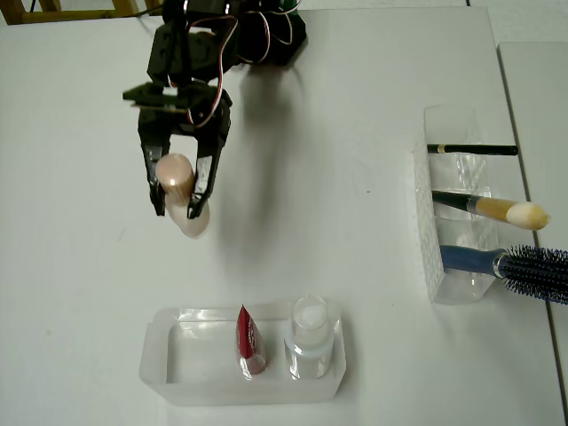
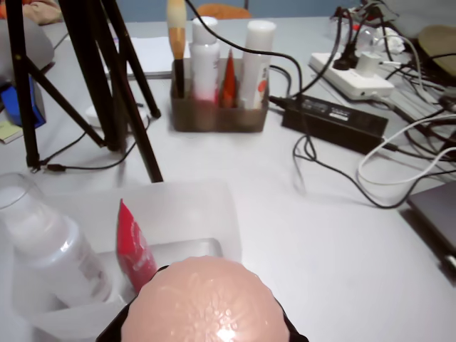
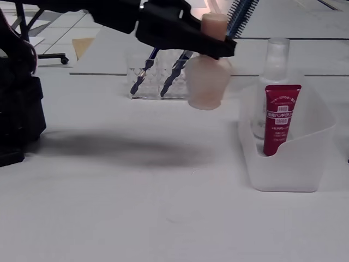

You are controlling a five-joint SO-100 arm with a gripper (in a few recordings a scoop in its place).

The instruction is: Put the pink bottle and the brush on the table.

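Note:
My gripper point(image 1: 182, 209) is shut on the pink bottle point(image 1: 180, 191), its black fingers clamping the neck just under the rounded cap. In the fixed view the pink bottle point(image 3: 207, 82) hangs tilted a little above the white table point(image 3: 136, 218), with its shadow on the surface below. The wrist view has the peach-pink cap point(image 2: 206, 303) at the bottom centre. The brush point(image 1: 497, 210), dark-handled with a cream tip, stands in the clear holder point(image 1: 453, 226) at the right of the table point(image 1: 355, 257), far from the gripper.
A clear tray point(image 1: 177, 364) near the front edge holds a red tube point(image 1: 249, 342) and a clear bottle point(image 1: 311, 337). The holder also carries a thin black pencil point(image 1: 470, 149) and a blue hairbrush point(image 1: 524, 266). Tripod legs point(image 2: 107, 85) and cables point(image 2: 342, 157) lie beyond.

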